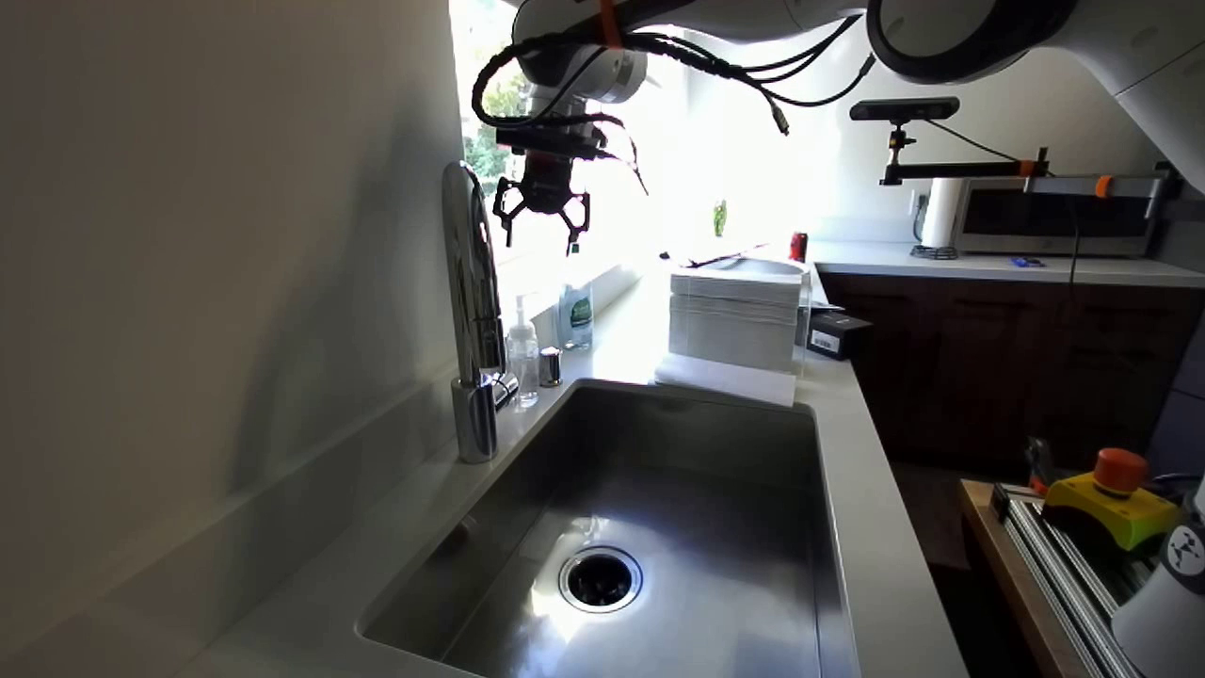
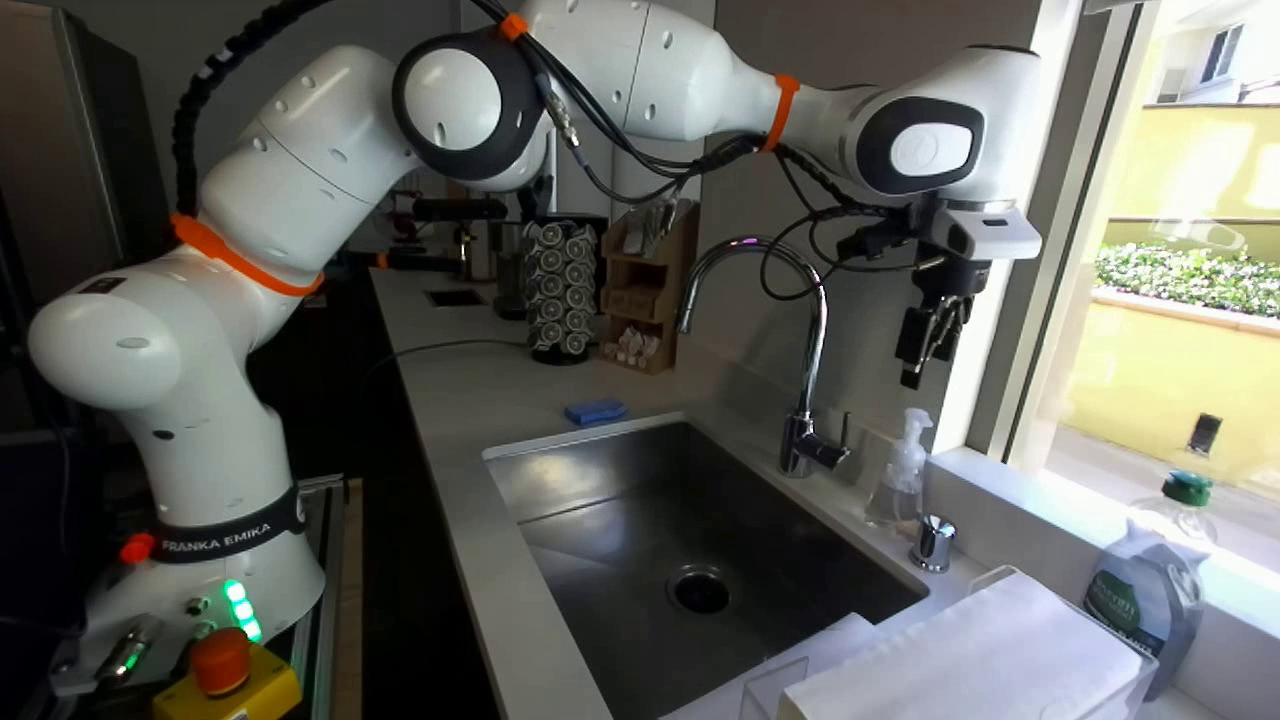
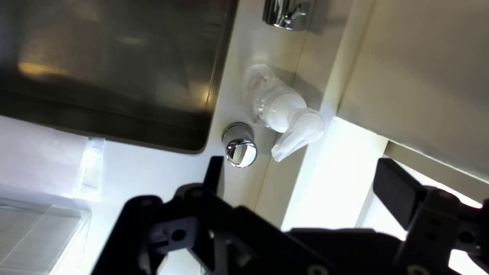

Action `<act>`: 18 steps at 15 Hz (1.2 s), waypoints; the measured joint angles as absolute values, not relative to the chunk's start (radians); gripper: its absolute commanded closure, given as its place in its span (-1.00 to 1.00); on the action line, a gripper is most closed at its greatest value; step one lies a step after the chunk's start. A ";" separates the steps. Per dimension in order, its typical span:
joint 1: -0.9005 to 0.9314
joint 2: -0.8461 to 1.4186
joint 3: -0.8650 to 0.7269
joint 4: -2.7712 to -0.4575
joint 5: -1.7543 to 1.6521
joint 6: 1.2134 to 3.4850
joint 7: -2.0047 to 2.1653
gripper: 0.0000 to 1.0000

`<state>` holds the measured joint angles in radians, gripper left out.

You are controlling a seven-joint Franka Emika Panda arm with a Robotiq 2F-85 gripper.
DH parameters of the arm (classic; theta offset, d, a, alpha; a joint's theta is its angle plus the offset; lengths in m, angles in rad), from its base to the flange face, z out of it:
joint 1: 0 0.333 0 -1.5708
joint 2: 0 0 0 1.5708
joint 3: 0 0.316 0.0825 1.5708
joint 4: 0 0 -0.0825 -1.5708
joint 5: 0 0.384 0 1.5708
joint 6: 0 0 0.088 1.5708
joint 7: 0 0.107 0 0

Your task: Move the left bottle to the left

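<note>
A clear pump bottle with a white pump top stands upright between the faucet and the window in both exterior views (image 1: 523, 365) (image 2: 898, 482); it also shows in the wrist view (image 3: 280, 110). A dish soap bottle with a green cap stands beside it, farther along the window ledge, in both exterior views (image 1: 576, 318) (image 2: 1145, 592); I cannot make it out in the wrist view. My gripper is open and empty in the wrist view (image 3: 300, 162). It hangs well above the bottles in both exterior views (image 1: 539, 243) (image 2: 926, 368), touching neither.
A tall chrome faucet (image 1: 473, 311) stands beside the pump bottle, and a short chrome cap (image 2: 933, 543) stands close to it. The steel sink (image 1: 819, 490) is in front. A white stack (image 1: 734, 320) stands at the sink's end, near the dish soap bottle. The window borders the ledge.
</note>
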<state>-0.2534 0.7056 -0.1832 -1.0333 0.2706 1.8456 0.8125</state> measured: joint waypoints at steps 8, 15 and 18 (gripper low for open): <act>-0.281 0.706 -0.174 -1.022 0.246 1.697 0.467 -1.00; -0.281 0.706 -0.165 -1.021 0.232 1.692 0.358 -1.00; -0.281 0.706 -0.161 -1.022 0.203 1.690 0.204 -1.00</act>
<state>-0.2811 0.7056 -0.1610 -1.0215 0.2035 1.6904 0.2040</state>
